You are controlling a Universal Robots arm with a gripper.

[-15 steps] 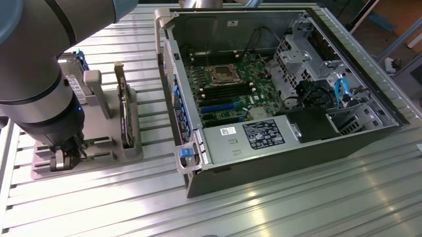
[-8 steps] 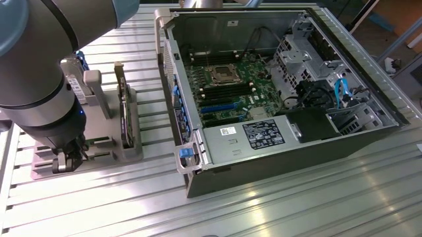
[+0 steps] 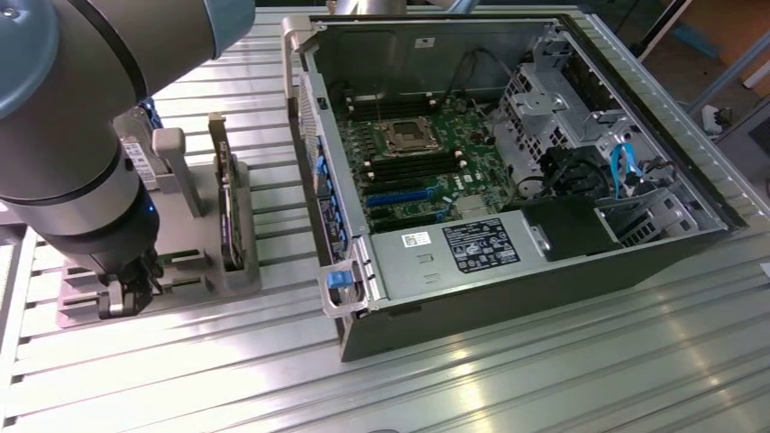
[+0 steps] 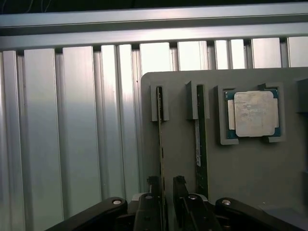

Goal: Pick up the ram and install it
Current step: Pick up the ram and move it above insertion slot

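Tool point(image 4: 166, 185), jaws parted and unclamped, straddling the ram point(image 4: 160, 144), which stands on edge in a slot of the grey holder point(image 4: 250, 183) on the worktop point(image 4: 72, 125), beside the open computer case point(image 3: 506, 162).

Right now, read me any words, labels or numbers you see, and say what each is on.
Nothing is legible.
Black label on the power supply: too small.
White tag beside it: too small.
White sticker on the case wall: blurred.
Print on the processor: too faint.
Label on a ram stick: blurred.
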